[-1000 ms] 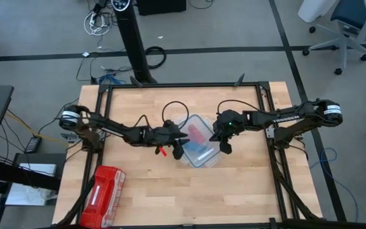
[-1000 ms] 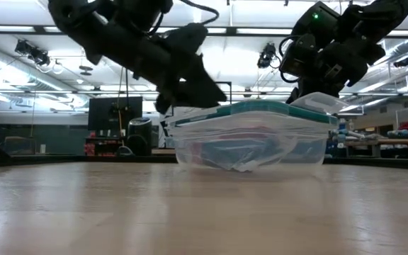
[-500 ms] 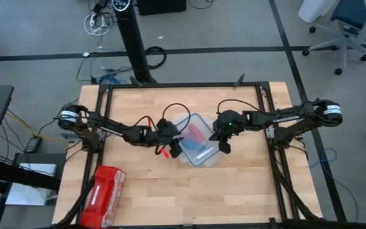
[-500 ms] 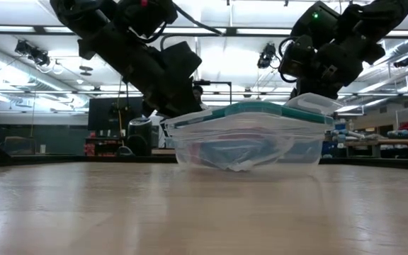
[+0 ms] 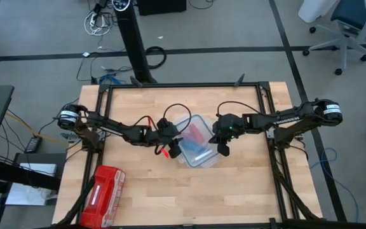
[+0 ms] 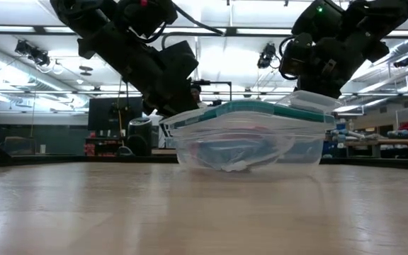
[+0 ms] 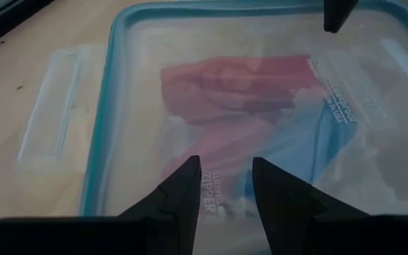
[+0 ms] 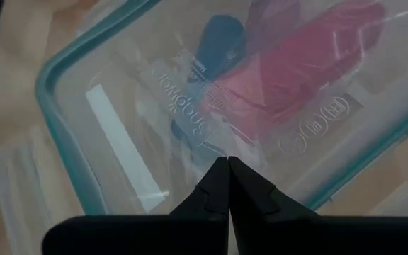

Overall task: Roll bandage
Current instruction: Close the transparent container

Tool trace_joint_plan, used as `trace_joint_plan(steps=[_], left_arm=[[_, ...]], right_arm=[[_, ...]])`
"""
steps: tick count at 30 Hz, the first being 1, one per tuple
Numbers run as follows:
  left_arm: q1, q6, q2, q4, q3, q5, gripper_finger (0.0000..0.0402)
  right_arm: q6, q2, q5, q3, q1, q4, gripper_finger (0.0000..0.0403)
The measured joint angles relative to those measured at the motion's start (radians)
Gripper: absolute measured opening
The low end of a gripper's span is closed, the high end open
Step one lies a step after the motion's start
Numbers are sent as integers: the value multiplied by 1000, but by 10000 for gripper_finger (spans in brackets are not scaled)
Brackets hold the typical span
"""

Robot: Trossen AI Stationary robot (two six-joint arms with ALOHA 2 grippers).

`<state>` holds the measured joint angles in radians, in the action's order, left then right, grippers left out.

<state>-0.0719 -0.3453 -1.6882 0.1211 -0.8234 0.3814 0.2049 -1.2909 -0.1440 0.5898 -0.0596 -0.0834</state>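
A clear plastic box [image 5: 203, 162] with a teal-rimmed lid [image 7: 109, 106] stands in the middle of the table. Through the lid I see the blue bandage [image 7: 310, 145] next to red-pink fabric [image 7: 232, 88], both inside the box. My left gripper [image 7: 225, 170] is open and slants down over the lid near its left rim. My right gripper [image 8: 227, 163] is shut and slants down over the lid's right part. In the low view the left gripper [image 6: 179, 106] reaches the lid's left edge, and the right gripper [image 6: 310, 81] hangs just above a raised tab [image 6: 309, 100]. My left gripper's open fingertips [image 7: 190, 170] stand right at the lid's top [image 7: 140, 142], but I cannot tell whether they touch it. My right gripper's shut tips are close over the lid [image 8: 190, 127], and I cannot tell whether they touch it either.
A red zip pouch [image 5: 103, 194] lies at the table's near left corner. Black frame rails [image 5: 272, 146] run along the table's left, right and far sides. Bare wood [image 5: 189, 197] lies in front of the box.
My left gripper has tipped its fingers steeply downward and sunk toward the lid's left edge. Its fingers stay open. The box has shifted slightly to the left.
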Motion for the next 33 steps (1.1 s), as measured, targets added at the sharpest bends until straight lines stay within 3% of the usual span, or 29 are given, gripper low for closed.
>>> trace_joint_plan(steps=[13,16,21,24,30,33], left_arm=[[-2,159,52,14,9,-22,135],[-1,188,100,-41,13,-25,135],[0,190,166,-116,14,-3,135],[0,191,173,-118,12,0,135],[0,232,175,-103,11,8,135],[4,274,175,-102,10,18,135]], right_arm=[[75,83,69,-4,44,59,1],[101,134,80,-3,73,0,1],[135,234,208,-2,148,-119,1],[139,268,233,-2,171,-128,1],[166,255,197,-1,236,-121,1],[139,221,246,-1,260,-105,1]])
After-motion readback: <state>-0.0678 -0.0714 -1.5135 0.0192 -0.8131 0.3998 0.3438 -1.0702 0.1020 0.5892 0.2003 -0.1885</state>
